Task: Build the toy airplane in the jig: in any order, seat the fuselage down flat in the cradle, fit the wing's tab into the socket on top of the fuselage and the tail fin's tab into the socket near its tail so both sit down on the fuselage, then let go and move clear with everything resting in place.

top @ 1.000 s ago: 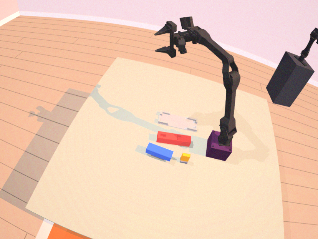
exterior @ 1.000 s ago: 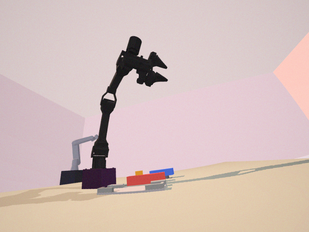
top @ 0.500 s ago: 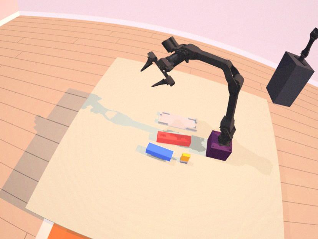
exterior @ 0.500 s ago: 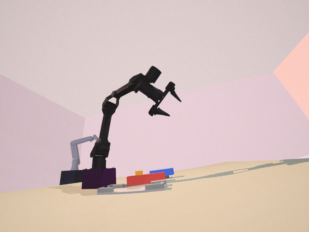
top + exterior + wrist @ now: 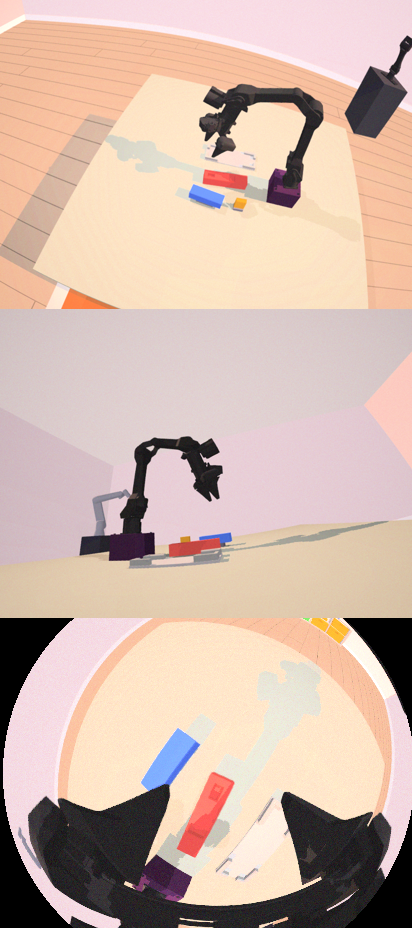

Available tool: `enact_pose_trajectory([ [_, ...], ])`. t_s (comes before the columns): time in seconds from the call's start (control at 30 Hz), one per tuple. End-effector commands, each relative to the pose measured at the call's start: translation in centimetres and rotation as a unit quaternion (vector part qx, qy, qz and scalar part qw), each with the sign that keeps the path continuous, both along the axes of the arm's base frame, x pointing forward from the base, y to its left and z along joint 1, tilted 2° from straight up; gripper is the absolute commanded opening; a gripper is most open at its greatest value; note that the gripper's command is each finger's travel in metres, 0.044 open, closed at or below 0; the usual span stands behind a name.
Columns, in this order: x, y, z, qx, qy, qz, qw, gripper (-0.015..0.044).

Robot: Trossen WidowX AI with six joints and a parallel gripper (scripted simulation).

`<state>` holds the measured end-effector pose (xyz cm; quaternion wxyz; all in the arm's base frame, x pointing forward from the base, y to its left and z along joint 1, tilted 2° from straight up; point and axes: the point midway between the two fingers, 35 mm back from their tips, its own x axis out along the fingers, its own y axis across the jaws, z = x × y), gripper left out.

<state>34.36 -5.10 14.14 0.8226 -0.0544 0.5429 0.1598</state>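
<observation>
Table top [image 5: 199,266] [image 5: 233,591] [image 5: 125,693]: pale and sandy, seen here with the top view's near and far; it carries all three toy parts and the jig, each apart from the others.
Tail fin [image 5: 240,202] [image 5: 185,539]: the small orange piece, at the near right of the group; just beyond the wing's right end, not touching it.
Wing [image 5: 207,196] [image 5: 221,537] [image 5: 170,758]: the long blue block, near and left; its top sits raised over a darker part beneath.
Fuselage [image 5: 221,179] [image 5: 194,547] [image 5: 205,815]: the red bar, between wing and jig; it lies outside the cradle, a square socket showing in its top near the left end; neither wing nor fin is fitted.
Purple base [image 5: 277,196] [image 5: 126,546] [image 5: 167,873]: to the right of the fuselage; the black arm [image 5: 276,94] [image 5: 140,475] rises from it and arches left.
Jig [image 5: 233,159] [image 5: 173,560] [image 5: 260,838]: pale, low and flat, on the far side of the fuselage; no part rests in its cradle.
Gripper [image 5: 209,148] [image 5: 214,500] [image 5: 227,790]: high above the table, pointing down; jaws released and spread wide, nothing between them.
Dark pedestal [image 5: 374,103] [image 5: 93,545]: far right, bearing another arm.
</observation>
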Motion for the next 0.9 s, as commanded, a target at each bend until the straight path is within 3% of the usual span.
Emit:
enact_pose_trajectory([
  [0.0,-5.8,1.8,-4.5,-0.046,0.132,-0.127,0.982,0.0440],
  [0.1,-7.8,2.2,-5.7,-0.071,0.165,-0.166,0.970,0.0440],
  [0.47,-7.9,2.2,-6.1,-0.073,0.167,-0.169,0.969,0.0440],
  [0.6,-7.6,2.1,-10.8,-0.073,0.167,-0.169,0.969,0.0440],
  [0.87,-7.5,2.1,-12.5,-0.073,0.167,-0.169,0.969,0.0440],
])
